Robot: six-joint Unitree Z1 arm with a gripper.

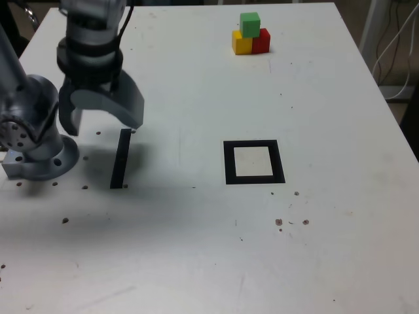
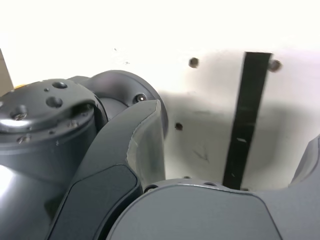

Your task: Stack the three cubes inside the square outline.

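Green cube: up on the yellow cube (image 1: pixel 242 43) and the red cube (image 1: pixel 262 42), straddling the line where they meet; the green cube (image 1: pixel 250 25) is the top one of the group.
Yellow and red cubes: side by side on the tabletop (image 1: pixel 190 229), touching or nearly so, yellow on the exterior view's left, red on its right.
Cube group's place: near the tabletop's far edge, nearer its far right corner than its far left one in the exterior view.
Square outline: the black square outline (image 1: pixel 254 178) lies flat around the middle of the tabletop, a little toward the exterior view's right, well apart from the cubes; its white centre holds no cube.
Gripper: the gripper (image 1: pixel 103 124) hangs over the tabletop's left part in the exterior view, jaws pointing down and spread wide, nothing between them; blurred there.
Black strip: the thin straight black strip (image 1: pixel 121 159) lies flat below the gripper, toward the tabletop's left edge in the exterior view; the wrist view shows it through the gap between the fingers.
Arm base: the round grey arm base (image 1: pixel 49 165) stands at that left edge, just beside the strip.
Tabletop: white, with small dark holes and scuffs.
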